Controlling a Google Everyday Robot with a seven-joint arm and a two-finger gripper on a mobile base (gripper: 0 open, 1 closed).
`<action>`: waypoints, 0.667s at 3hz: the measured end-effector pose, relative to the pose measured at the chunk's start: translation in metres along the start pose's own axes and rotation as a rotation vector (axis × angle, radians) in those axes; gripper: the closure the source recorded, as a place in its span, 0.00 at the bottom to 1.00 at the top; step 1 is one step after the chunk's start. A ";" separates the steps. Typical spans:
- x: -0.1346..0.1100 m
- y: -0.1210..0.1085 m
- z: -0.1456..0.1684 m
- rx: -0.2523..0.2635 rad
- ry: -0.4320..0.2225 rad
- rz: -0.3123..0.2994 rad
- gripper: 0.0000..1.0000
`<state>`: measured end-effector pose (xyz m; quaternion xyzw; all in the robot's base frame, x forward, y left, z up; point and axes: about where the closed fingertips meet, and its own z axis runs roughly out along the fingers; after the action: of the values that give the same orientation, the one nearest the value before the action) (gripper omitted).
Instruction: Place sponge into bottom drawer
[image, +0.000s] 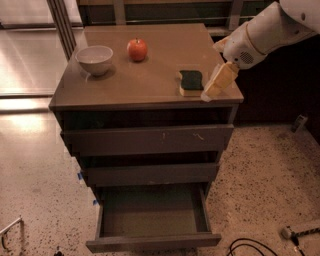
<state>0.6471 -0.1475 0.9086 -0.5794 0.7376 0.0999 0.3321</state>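
Observation:
The sponge (191, 82), dark green on top with yellow foam below, lies flat near the front right of the cabinet top (150, 80). My gripper (216, 85) hangs from the white arm that comes in from the upper right. It is just to the right of the sponge, close above the cabinet's front right corner. It holds nothing that I can see. The bottom drawer (152, 216) is pulled out and I see nothing inside it. The two drawers above it are pushed in.
A red apple (137, 49) and a white bowl (94, 60) stand on the left half of the cabinet top. Black cables (250, 247) lie on the speckled floor at the lower right. A dark railing runs behind the cabinet.

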 end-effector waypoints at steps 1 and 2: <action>0.005 -0.009 0.020 -0.017 -0.042 0.016 0.00; 0.016 -0.018 0.039 -0.015 -0.068 0.034 0.00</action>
<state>0.6770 -0.1451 0.8730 -0.5656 0.7348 0.1306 0.3509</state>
